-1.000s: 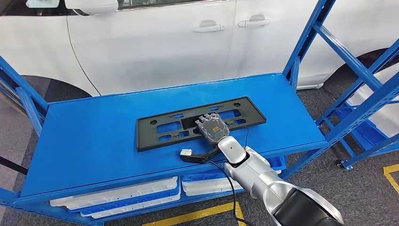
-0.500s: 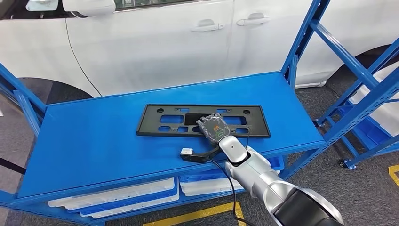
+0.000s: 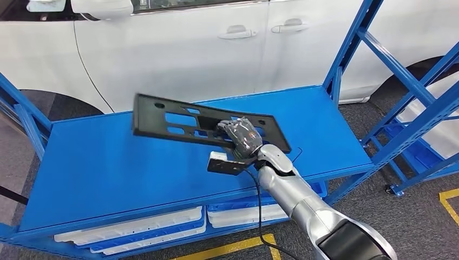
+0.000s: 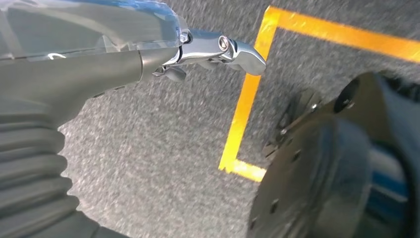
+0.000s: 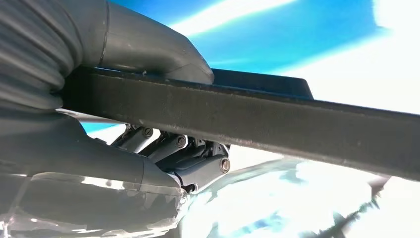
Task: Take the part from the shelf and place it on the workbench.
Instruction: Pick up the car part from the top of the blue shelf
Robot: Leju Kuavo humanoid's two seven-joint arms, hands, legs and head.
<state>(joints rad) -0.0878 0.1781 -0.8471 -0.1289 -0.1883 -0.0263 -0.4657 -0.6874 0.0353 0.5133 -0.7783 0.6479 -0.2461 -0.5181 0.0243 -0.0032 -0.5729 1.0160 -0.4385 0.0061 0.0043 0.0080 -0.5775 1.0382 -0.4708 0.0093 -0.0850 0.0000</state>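
Observation:
The part is a long black plastic frame (image 3: 173, 122) with several cut-outs. My right hand (image 3: 242, 135) grips it near the middle of its long near edge and holds it tilted in the air above the blue shelf (image 3: 108, 162). In the right wrist view the frame's edge (image 5: 277, 116) runs across the picture, clamped between the thumb and the fingers (image 5: 173, 144) of my right hand (image 5: 148, 99). My left hand (image 4: 148, 54) hangs over grey floor with nothing in it, one finger stretched out.
A white car (image 3: 189, 49) stands close behind the shelf. Blue uprights (image 3: 346, 49) rise at the shelf's right end, and another blue rack (image 3: 427, 108) stands further right. White trays (image 3: 135, 225) lie on the lower level. Yellow tape (image 3: 227, 248) marks the floor.
My right hand has closed on the frame and lifted it off the shelf; its left end has swung up and toward the car. The frame lay flat before.

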